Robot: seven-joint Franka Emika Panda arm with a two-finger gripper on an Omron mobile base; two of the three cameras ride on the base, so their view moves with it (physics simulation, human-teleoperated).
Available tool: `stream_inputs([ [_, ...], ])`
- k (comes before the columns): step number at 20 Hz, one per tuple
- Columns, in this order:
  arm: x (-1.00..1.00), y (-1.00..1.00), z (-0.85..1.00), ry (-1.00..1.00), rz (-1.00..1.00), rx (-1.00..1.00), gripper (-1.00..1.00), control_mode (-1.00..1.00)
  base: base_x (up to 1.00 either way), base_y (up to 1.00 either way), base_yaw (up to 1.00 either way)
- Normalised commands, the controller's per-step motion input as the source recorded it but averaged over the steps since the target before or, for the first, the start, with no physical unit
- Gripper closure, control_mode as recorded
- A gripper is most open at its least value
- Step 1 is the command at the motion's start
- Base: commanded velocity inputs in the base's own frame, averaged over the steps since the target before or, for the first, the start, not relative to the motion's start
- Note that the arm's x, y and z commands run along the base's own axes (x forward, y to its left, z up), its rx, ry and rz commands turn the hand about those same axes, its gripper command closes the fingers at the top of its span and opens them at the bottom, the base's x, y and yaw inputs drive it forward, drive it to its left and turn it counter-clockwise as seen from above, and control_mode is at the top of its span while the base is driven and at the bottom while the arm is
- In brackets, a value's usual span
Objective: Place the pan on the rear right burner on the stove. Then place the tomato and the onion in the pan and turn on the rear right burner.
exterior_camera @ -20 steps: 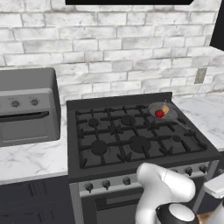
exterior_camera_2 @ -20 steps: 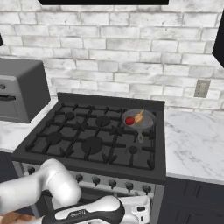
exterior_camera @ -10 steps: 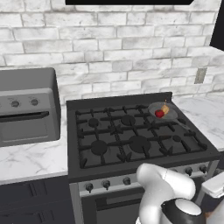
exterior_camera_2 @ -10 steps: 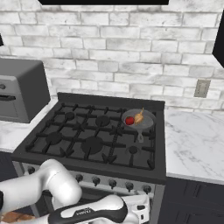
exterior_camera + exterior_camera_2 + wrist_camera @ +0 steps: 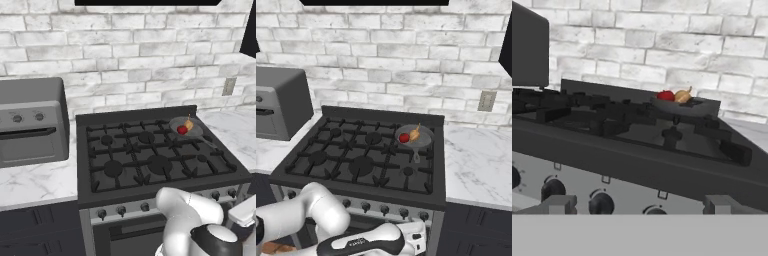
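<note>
With the tomato (image 5: pixel 404 137) and onion (image 5: pixel 414 134) seen in the pan (image 5: pixel 415 137), only the knob (image 5: pixel 601 203) remains to be turned; the hand (image 5: pixel 639 204) is held apart before it.

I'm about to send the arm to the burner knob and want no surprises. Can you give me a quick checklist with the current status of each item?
1. pan sits on the rear right burner of the stove: ok.
2. tomato is inside the pan: ok.
3. onion is inside the pan, beside the tomato: ok.
4. gripper is open and holds nothing: ok.
5. gripper faces the row of knobs on the front panel, level with it: ok.
6. Which knob runs the rear right burner: cannot tell, no markings are readable.
</note>
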Motion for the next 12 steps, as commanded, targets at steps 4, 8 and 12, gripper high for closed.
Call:
stream_inputs([
  [4, 0.09, 0.06, -0.06, -0.01, 0.02, 0.00, -1.00, -1.00, 0.00, 0.00, 0.00],
  [8, 0.08, 0.08, -0.10, 0.00, 0.02, 0.00, -1.00, -1.00, 0.00, 0.00, 0.00],
  [12, 0.13, 0.09, -0.11, 0.00, 0.00, 0.00, -1.00, -1.00, 0.00, 0.00, 0.00],
])
